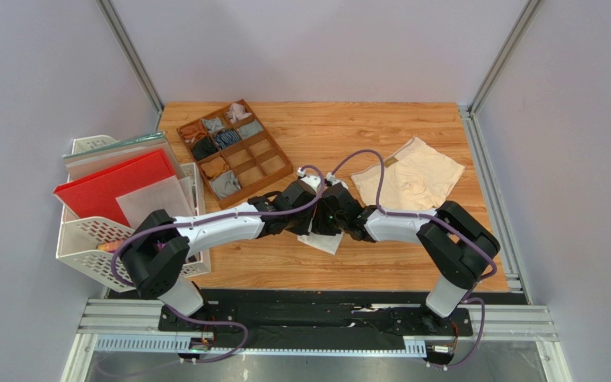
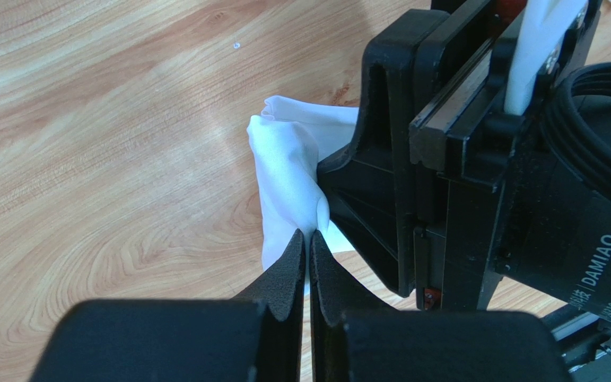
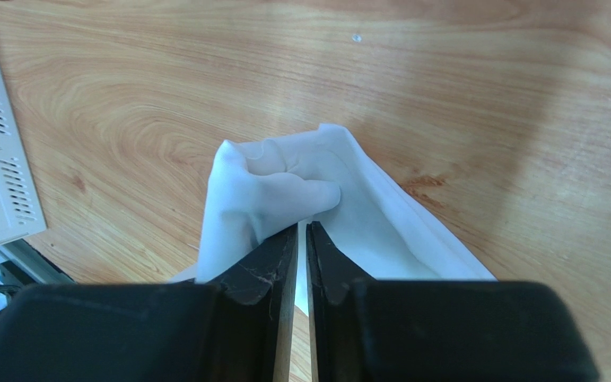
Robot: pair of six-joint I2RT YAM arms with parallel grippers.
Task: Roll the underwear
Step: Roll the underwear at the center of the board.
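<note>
white underwear (image 3: 285, 191): bunched into a crumpled peak near the middle of the table (image 1: 348, 135), toward its near edge, with a loose flap lying on the wood.
right end effector (image 3: 301, 232): jaws almost together with only a thin slit between them, nipping the gathered cloth of the white underwear at their tips.
left end effector (image 2: 309, 237): jaws pressed together on a fold of the same garment, close against the right end effector.
cream-beige underwear (image 1: 408, 177): spread flat on the right of the table, apart from both arms.
wooden divider tray (image 1: 273, 163): far left of the table, with small rolled garments (image 1: 217, 139) in several compartments.
white basket (image 1: 85, 243): at the table's left edge, holding a red folder (image 1: 113, 187) and pale sheets.
</note>
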